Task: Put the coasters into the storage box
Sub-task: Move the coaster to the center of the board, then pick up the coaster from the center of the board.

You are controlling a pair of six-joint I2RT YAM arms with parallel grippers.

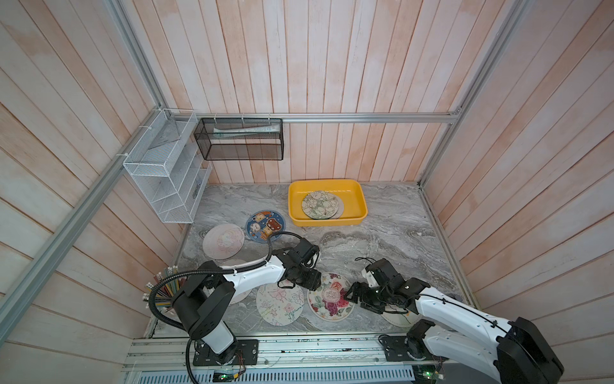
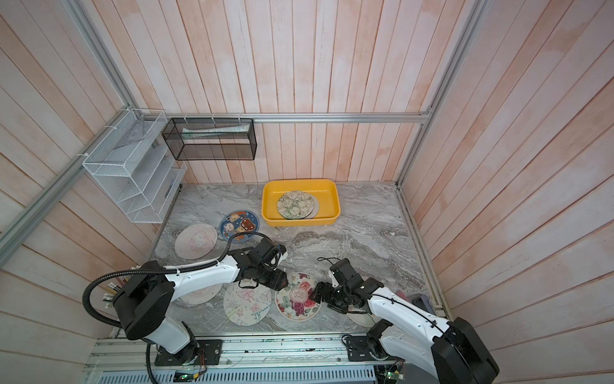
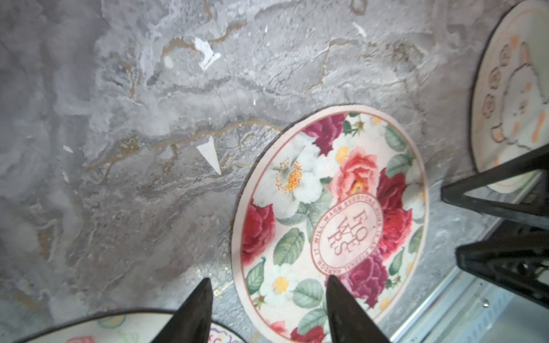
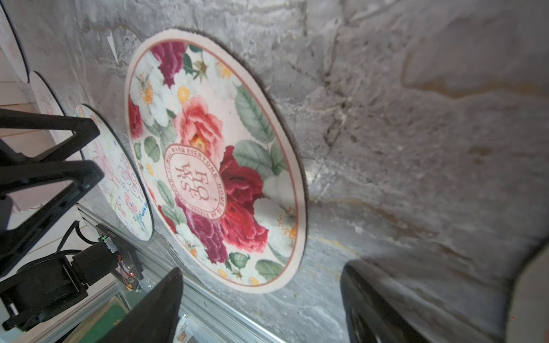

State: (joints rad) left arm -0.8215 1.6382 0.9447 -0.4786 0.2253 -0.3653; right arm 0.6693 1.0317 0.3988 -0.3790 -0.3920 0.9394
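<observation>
A rose-printed coaster (image 1: 329, 297) (image 3: 332, 222) (image 4: 214, 160) lies flat near the table's front. My left gripper (image 1: 313, 282) (image 3: 269, 280) hovers open over its edge, one finger above the print and the other above bare table. At the coaster's opposite rim, my right gripper (image 1: 349, 294) (image 4: 261, 270) is open with nothing between its fingers. The yellow storage box (image 1: 327, 183) at the back holds a green-flowered coaster (image 1: 319, 204) on top of another. More coasters lie loose: a butterfly one (image 1: 280, 304), a dark blue one (image 1: 265, 226), a pale pink one (image 1: 223, 241).
A white wire rack (image 1: 166, 173) and a black mesh basket (image 1: 239, 139) hang on the left and back walls. Pencils (image 1: 162, 289) stand at the front left. Another coaster (image 1: 398, 320) lies partly under the right arm. A metal rail (image 1: 299, 345) borders the front.
</observation>
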